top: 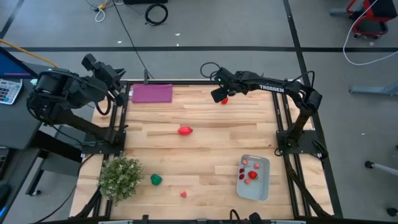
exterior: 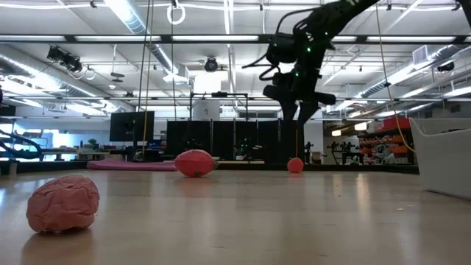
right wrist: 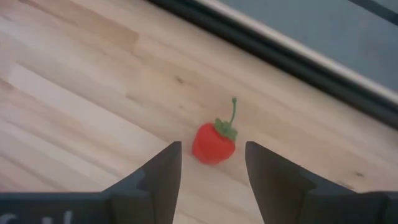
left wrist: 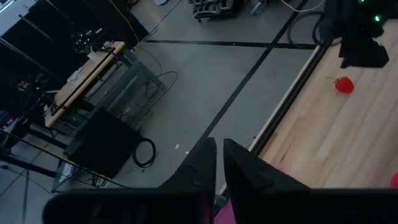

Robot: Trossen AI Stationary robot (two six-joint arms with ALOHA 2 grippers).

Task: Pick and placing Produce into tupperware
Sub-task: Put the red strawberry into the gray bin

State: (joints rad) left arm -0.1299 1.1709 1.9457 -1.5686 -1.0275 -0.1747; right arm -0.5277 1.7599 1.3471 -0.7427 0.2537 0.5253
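Note:
A small red strawberry-like piece with a green stem [right wrist: 214, 142] lies on the wood near the table's far edge [top: 225, 99]. My right gripper [right wrist: 211, 163] is open and hovers well above it [exterior: 302, 110], its fingers not yet down on either side. More produce lies loose: a larger red piece [top: 185, 130], a green piece [top: 156, 179] and a small pink piece [top: 183, 194]. The clear tupperware [top: 263, 186] sits near the right front corner with a few red pieces in it. My left gripper [left wrist: 219, 163] is shut, pulled back over the far left corner [top: 118, 93].
A flat purple rectangle [top: 152, 93] lies at the far edge, left of the right gripper. A bushy pale-green plant [top: 120, 176] stands at the near left corner. Bare wood stretches between the strawberry and the tupperware. In the low view a pink piece [exterior: 62, 204] sits close to the camera.

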